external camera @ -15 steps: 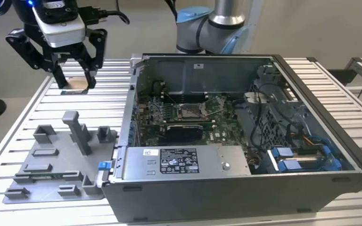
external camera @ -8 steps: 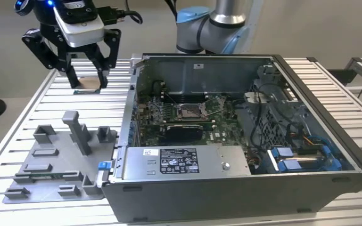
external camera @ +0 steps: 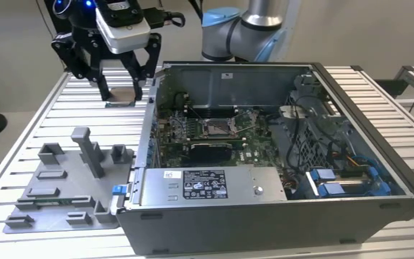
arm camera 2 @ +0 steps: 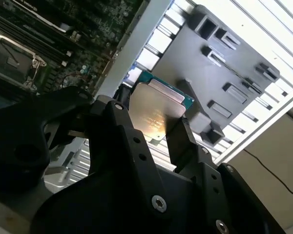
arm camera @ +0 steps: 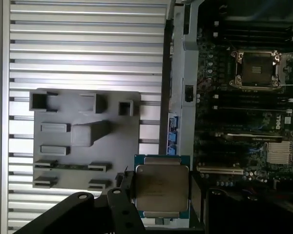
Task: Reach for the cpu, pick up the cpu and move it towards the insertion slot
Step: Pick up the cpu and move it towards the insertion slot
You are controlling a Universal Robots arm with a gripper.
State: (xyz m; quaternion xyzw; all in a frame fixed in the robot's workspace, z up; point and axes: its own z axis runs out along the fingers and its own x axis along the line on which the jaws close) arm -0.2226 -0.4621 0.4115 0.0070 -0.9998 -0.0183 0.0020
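Observation:
The cpu point(external camera: 123, 97), a thin square chip with a silvery top and green rim, sits between the two black fingers of my gripper point(external camera: 123, 95), which is shut on it. It hangs above the slatted table at the exterior view's back left, just outside the case wall. Both wrist views show the cpu point(arm camera: 161, 187) point(arm camera 2: 156, 109) clamped at its two sides by the gripper point(arm camera: 161, 191) point(arm camera 2: 151, 122). The insertion slot point(external camera: 214, 128) point(arm camera: 258, 69) point(arm camera 2: 10, 61) lies on the green board inside the open case, apart from the chip.
The open computer case point(external camera: 301, 216) fills the exterior view's right, with cables and a blue-tabbed drive bay at its right side. A grey fixture tray point(external camera: 60, 216) point(arm camera: 122, 161) with blocks and a tall post point(external camera: 88, 151) lies on the slatted table point(external camera: 34, 113), left of the case.

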